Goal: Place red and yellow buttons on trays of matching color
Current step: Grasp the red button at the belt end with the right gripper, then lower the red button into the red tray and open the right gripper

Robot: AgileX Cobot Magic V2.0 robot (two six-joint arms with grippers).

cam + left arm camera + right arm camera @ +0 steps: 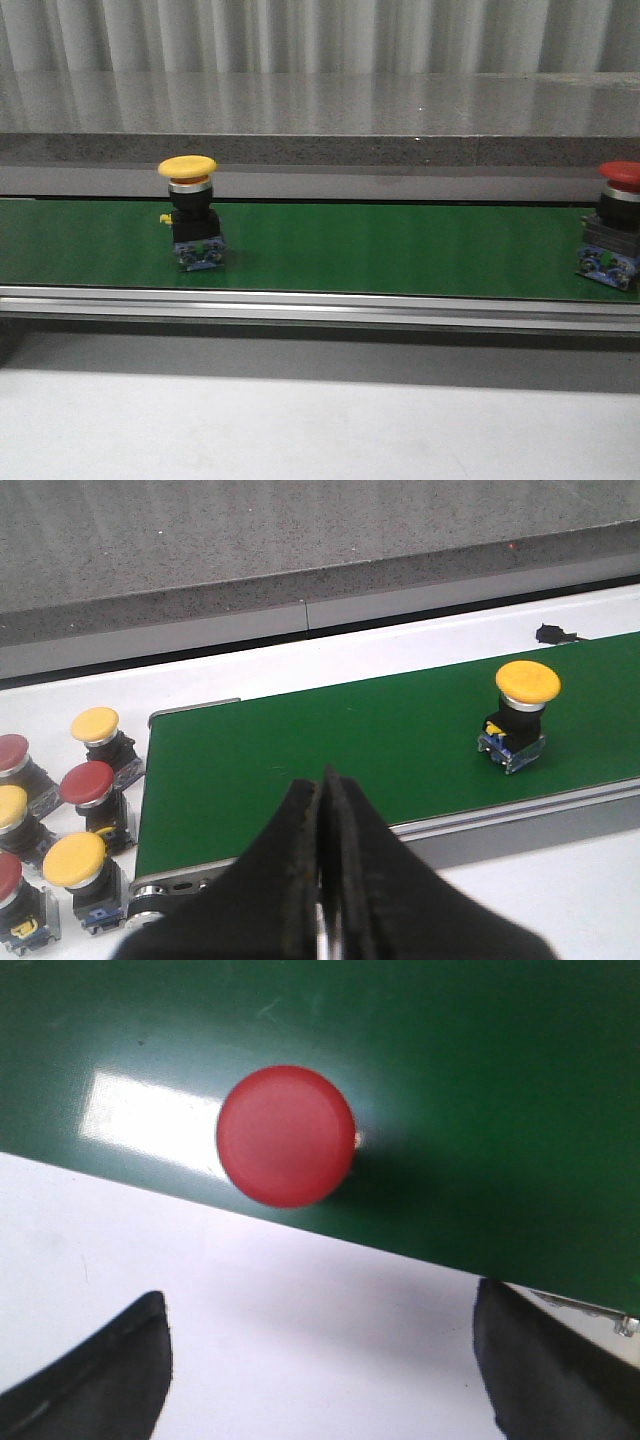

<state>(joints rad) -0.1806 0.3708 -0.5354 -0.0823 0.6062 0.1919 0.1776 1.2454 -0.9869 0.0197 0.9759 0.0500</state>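
1. Buttons: a yellow mushroom-cap push button (527, 681) stands upright on the green conveyor belt (350, 760), well ahead of the left tool (326, 880), whose jaws are pressed together, empty.
2. A red round-capped push button (286, 1136) sits on the belt, just beyond the right tool (320, 1360), whose jaws are spread wide.

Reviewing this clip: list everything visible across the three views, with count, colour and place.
yellow button on belt: one, yellow cap, upright on the belt, left part.
red button on belt: one, red cap, upright at the belt's right edge of view.
spare buttons: six visible, three red, three yellow, clustered off the belt's end, left wrist view.
conveyor belt: one, green.
table: white.
left gripper: black, shut, empty.
right gripper: black, open, above the red button.
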